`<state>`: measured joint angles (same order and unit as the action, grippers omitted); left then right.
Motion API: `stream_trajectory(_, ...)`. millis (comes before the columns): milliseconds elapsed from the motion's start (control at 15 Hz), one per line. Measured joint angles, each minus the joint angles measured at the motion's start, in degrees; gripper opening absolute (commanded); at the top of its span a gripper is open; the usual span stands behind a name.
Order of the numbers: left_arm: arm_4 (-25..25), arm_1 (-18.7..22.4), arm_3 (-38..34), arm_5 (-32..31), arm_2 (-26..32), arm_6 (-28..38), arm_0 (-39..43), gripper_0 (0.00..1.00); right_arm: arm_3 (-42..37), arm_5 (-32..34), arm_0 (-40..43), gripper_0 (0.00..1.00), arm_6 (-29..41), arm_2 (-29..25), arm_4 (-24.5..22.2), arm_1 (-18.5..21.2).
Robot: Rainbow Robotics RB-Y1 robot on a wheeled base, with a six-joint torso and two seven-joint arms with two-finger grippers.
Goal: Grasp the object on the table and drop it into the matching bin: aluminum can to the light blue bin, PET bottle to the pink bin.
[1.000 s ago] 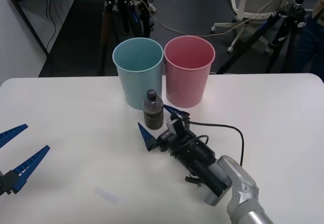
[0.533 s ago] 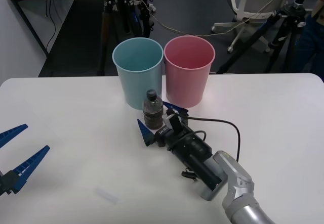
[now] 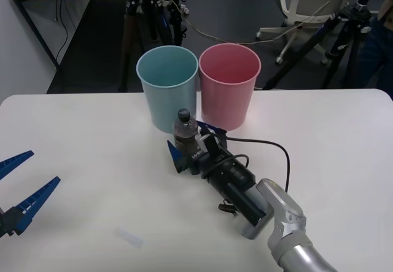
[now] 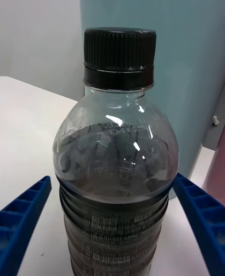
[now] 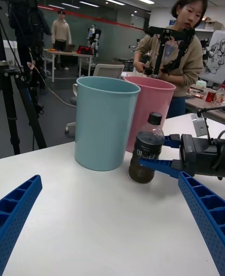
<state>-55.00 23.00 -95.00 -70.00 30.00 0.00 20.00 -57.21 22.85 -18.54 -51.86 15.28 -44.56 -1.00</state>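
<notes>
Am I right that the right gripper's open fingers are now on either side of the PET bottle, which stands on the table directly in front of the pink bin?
Not quite: the PET bottle stands in front of the light blue bin, not the pink bin, as the front view and right wrist view show. The rest holds: the right gripper is open with a finger on each side of the bottle on the table.

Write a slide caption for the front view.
Right pincer open around the upright PET bottle, in front of the light blue bin.

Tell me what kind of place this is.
Likely a robotics lab or workshop: black camera tripods stand behind the white table, cables trail across the dark floor, and a white office chair sits nearby.
</notes>
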Motion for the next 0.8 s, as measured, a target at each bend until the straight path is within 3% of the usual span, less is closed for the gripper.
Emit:
stream_trajectory(133,0.0,0.0,0.0,0.0,0.0,0.0,0.0,1.0,0.0,0.0,0.0,0.18,0.18,0.03,0.01,0.0)
stream_trajectory(333,0.0,0.0,0.0,0.0,0.0,0.0,0.0,1.0,0.0,0.15,0.0,0.03,0.37,0.18,0.15,0.0)
stream_trajectory(800,0.0,0.0,0.0,0.0,0.0,0.0,0.0,1.0,-1.08,0.31,0.55,0.0,1.46,0.87,0.22,0.04)
